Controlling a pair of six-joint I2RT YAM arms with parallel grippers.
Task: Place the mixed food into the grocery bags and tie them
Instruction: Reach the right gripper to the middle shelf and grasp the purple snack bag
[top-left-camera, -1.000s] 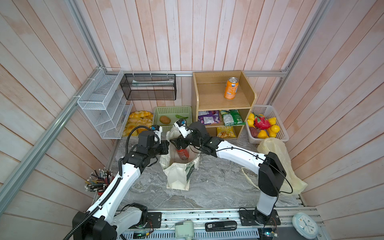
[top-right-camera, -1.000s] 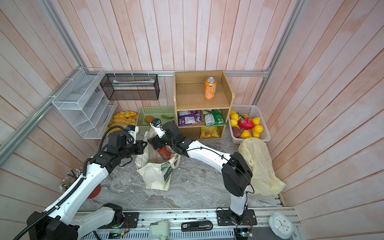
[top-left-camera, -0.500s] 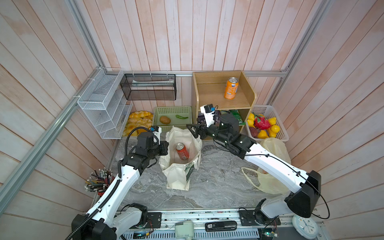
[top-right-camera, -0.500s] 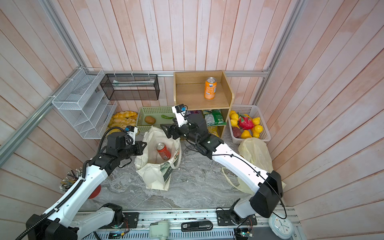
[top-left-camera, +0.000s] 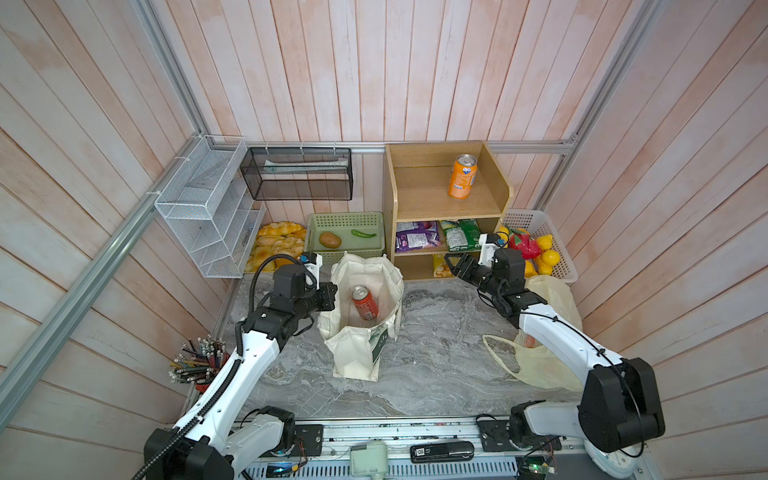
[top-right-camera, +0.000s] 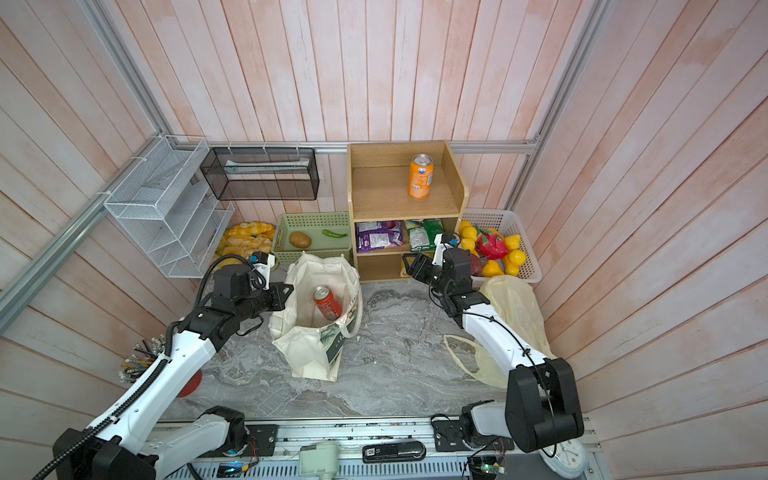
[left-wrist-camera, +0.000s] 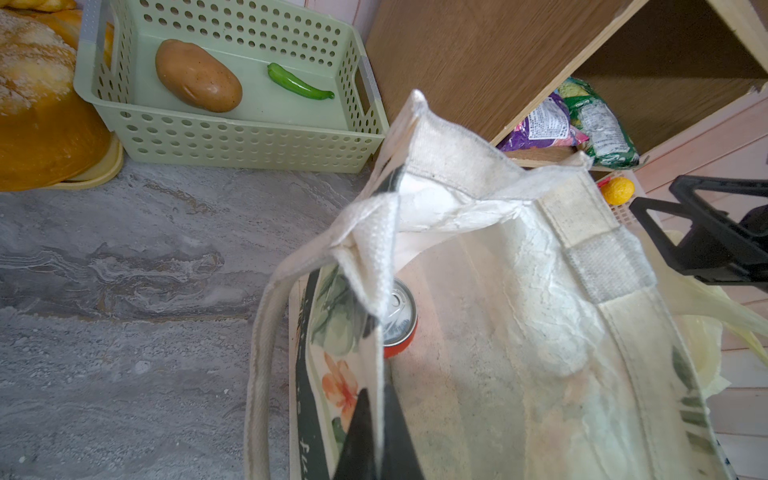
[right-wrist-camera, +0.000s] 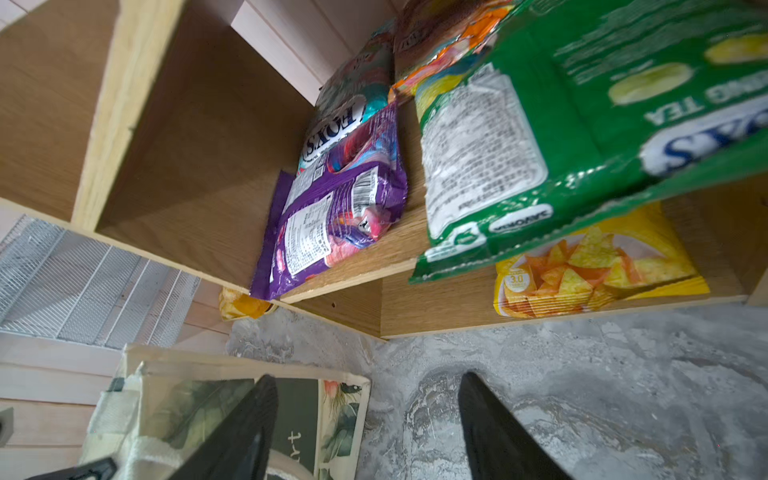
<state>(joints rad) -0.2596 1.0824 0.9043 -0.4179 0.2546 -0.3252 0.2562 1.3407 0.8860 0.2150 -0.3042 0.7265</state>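
The cream canvas tote (top-left-camera: 357, 357) (top-right-camera: 309, 353) stands open mid-table with the red soda can (top-left-camera: 365, 302) (top-right-camera: 327, 302) (left-wrist-camera: 401, 324) leaning inside. My left gripper (top-left-camera: 330, 297) (left-wrist-camera: 380, 399) is shut on the tote's left wall. My right gripper (top-left-camera: 451, 264) (top-right-camera: 409, 262) (right-wrist-camera: 365, 376) is open and empty, low in front of the wooden shelf. The purple snack packet (top-left-camera: 417, 236) (right-wrist-camera: 332, 220) lies on the middle shelf just beyond it. The pale-yellow plastic bag (top-left-camera: 536, 365) (top-right-camera: 515, 303) lies crumpled under my right arm. Yellow lemon-like fruits (top-left-camera: 548, 257) sit in the white basket.
An orange can (top-left-camera: 462, 176) stands on the top shelf. A green packet (right-wrist-camera: 540, 145) lies beside the purple one, a yellow chips packet (right-wrist-camera: 582, 270) below. A green basket (top-left-camera: 345, 220) holds a potato and a pepper. Wire racks and a pencil cup (top-left-camera: 195, 361) line the left.
My right gripper came out of the tote, left the red can inside, and swung right to the shelf front, its jaws narrowing slightly. The left gripper kept its hold on the tote wall.
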